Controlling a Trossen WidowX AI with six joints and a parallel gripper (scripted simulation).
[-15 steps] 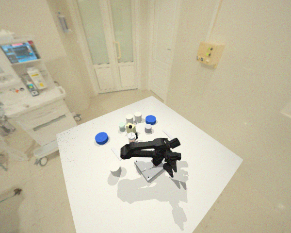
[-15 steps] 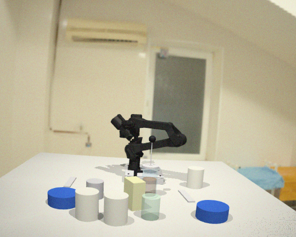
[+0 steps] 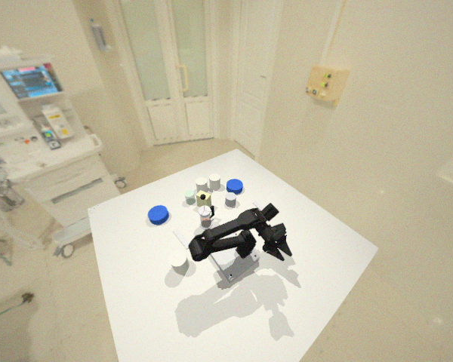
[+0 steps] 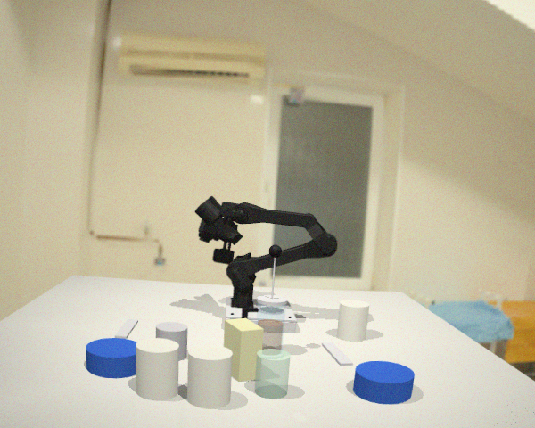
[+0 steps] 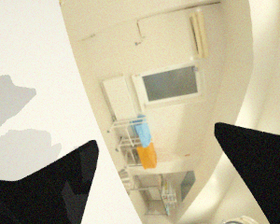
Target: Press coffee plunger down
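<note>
The end effector [image 3: 281, 251] hangs above the surface [image 3: 140, 304] on the far side of the arm's base from the coffee press [image 3: 205, 216], well apart from it; the folded black arm [image 3: 226, 234] lies between the two. Its fingers stand spread almost fully and have nothing between them. In the wrist view the two dark fingertips frame only the room's wall and a pale edge of the surface, with no part of the press in sight.

The coffee press stands upright on the surface, just in front of the arm's base plate [image 3: 238, 268] and near a cluster of blocks. It is a clear glass cylinder with brownish liquid in its lower part, a pale lid [image 4: 271, 300] on top and a small dark handle at its side. From the exterior view a thin rod rises straight from the lid to a black ball knob [image 4: 275, 251], which sits high above the lid, so the plunger is not pressed down. A yellow box [image 4: 243, 341] stands just beside the press, partly hiding its body from the exterior view, and a translucent green cylinder [image 4: 272, 372] stands close to the box
</note>
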